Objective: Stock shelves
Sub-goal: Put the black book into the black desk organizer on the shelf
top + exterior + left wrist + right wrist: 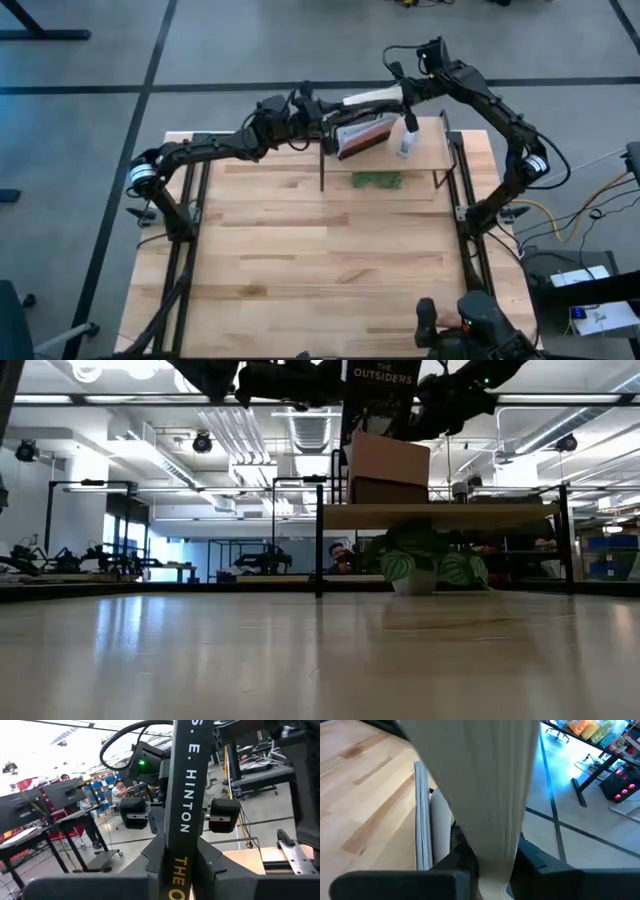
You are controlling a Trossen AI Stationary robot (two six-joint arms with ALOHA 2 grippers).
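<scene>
Arms reach together over the shelf [425,150] at the table's [300,270] far edge. The left gripper [172,885] is clamped on a dark paperback's [187,795] spine; the right gripper [490,875] is closed on its pages, holding it above books [365,135] already on the shelf.

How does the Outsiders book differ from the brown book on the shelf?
The Outsiders book is dark with white lettering; the brown book looks plain. The Outsiders book is held in the air between the left gripper and right gripper; the brown book rests on the shelf.
</scene>
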